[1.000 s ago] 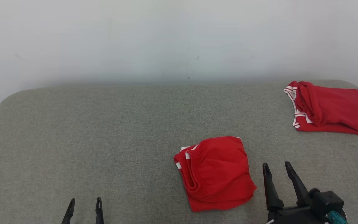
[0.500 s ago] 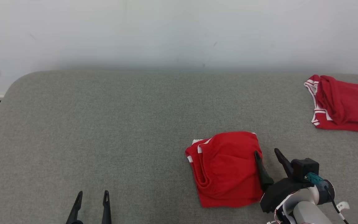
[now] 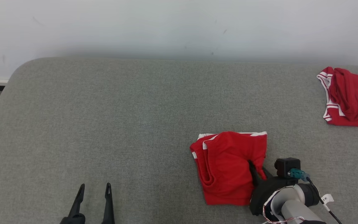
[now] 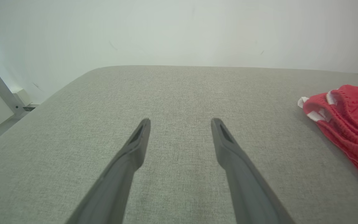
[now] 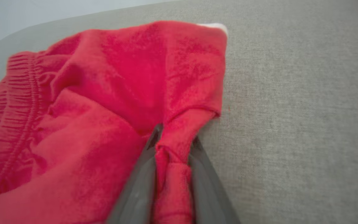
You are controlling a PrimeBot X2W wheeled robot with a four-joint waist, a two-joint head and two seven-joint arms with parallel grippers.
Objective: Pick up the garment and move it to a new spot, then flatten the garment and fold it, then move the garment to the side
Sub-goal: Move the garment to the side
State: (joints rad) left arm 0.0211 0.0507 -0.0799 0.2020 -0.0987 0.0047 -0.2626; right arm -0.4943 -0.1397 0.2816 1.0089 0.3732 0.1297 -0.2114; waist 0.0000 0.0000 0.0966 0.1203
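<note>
**Right gripper [image 3: 256, 171] pinches the shorts [image 3: 225, 165]**

At the lower left, the left gripper [image 3: 95, 186] hovers over the grey surface [image 3: 120, 124], fingers spread wide and holding nothing. Right of centre the red shorts lie folded. The right gripper clamps a bunch of their right edge. Another red garment [image 3: 353, 99] lies far right.

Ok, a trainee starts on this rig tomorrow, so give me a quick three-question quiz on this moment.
1. True or false: the left tool is gripping cloth.
2. What is pinched in the right tool? A) a bunched edge of the near red garment B) a white towel C) nothing
3. Fill in: the other red garment lies on the grey surface at the robot's far ____.
Key: 1 false, it stands open over bare surface; 2 A; 3 right.
</note>
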